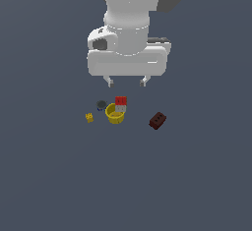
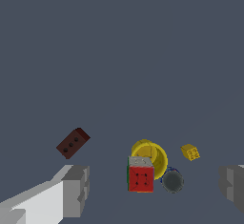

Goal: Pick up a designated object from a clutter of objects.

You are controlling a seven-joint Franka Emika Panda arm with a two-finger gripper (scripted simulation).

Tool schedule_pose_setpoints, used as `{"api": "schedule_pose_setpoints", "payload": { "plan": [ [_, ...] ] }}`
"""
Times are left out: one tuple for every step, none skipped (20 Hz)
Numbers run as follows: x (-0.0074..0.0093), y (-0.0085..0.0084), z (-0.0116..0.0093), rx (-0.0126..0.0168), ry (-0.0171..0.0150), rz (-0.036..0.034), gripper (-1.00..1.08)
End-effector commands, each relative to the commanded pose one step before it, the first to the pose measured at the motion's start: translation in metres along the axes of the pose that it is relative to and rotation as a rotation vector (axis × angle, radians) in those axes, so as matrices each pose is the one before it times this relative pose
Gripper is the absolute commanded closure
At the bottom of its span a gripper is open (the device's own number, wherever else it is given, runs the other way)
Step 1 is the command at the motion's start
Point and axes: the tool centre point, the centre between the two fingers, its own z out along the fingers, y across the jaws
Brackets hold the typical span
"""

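The gripper (image 1: 127, 83) hung above the clutter with its jaws spread wide and empty. The brick (image 1: 157, 120) lay alone toward the exterior view's right, apart from the yellow bowl (image 1: 115, 114), which the red-and-white cube (image 1: 121, 103) touched.

No writing, label, brand, number or sign can be read anywhere in either view. The dark red-brown block (image 2: 73, 142) bears only a row of small round holes, and the red-and-white cube (image 2: 141, 175) shows plain coloured squares with dots.
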Motion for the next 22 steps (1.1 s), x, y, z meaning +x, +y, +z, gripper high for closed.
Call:
{"api": "schedule_pose_setpoints", "payload": {
  "plan": [
    [0.00051,-0.00347,0.00584,-0.00045,-0.00165,0.01575,-0.92],
    [0.00024,-0.00169,0.00287,-0.00025,-0.00058,0.00823,-0.92],
    [0.00023,-0.00189,0.00315,-0.00029,-0.00061,0.00898,-0.92],
    [0.0002,-0.00204,0.00339,-0.00031,-0.00066,0.00969,-0.92],
    [0.00016,-0.00221,0.00368,-0.00032,-0.00072,0.01053,-0.92],
    [0.0001,-0.0024,0.00395,-0.00034,-0.00077,0.01129,-0.92],
    [0.00004,-0.00256,0.00421,-0.00036,-0.00082,0.01205,-0.92],
    [-0.00004,-0.00276,0.00451,-0.00038,-0.00086,0.01287,-0.92],
    [-0.00014,-0.00293,0.0048,-0.00041,-0.00091,0.01374,-0.92],
    [-0.00026,-0.00314,0.0051,-0.00042,-0.00096,0.01459,-0.92],
    [-0.0004,-0.00332,0.0054,-0.00044,-0.00101,0.01546,-0.92],
    [-0.00056,-0.00351,0.0057,-0.00046,-0.00105,0.01633,-0.92],
    [-0.00075,-0.00369,0.006,-0.00047,-0.0011,0.01718,-0.92],
    [-0.00093,-0.00376,0.00612,-0.00047,-0.00112,0.01756,-0.92],
    [-0.00109,-0.00373,0.00611,-0.00046,-0.00111,0.01755,-0.92],
    [-0.00126,-0.0037,0.00609,-0.00045,-0.0011,0.01752,-0.92],
    [-0.00142,-0.00366,0.00607,-0.00043,-0.0011,0.0175,-0.92],
    [-0.00159,-0.00362,0.00605,-0.00042,-0.0011,0.01747,-0.92],
    [-0.00175,-0.00357,0.00603,-0.0004,-0.0011,0.01744,-0.92],
    [-0.0019,-0.00351,0.00601,-0.00039,-0.0011,0.01743,-0.92],
    [-0.00206,-0.00345,0.00599,-0.00037,-0.0011,0.01742,-0.92],
    [-0.00221,-0.00338,0.00597,-0.00036,-0.00111,0.01739,-0.92]
  ]
}}
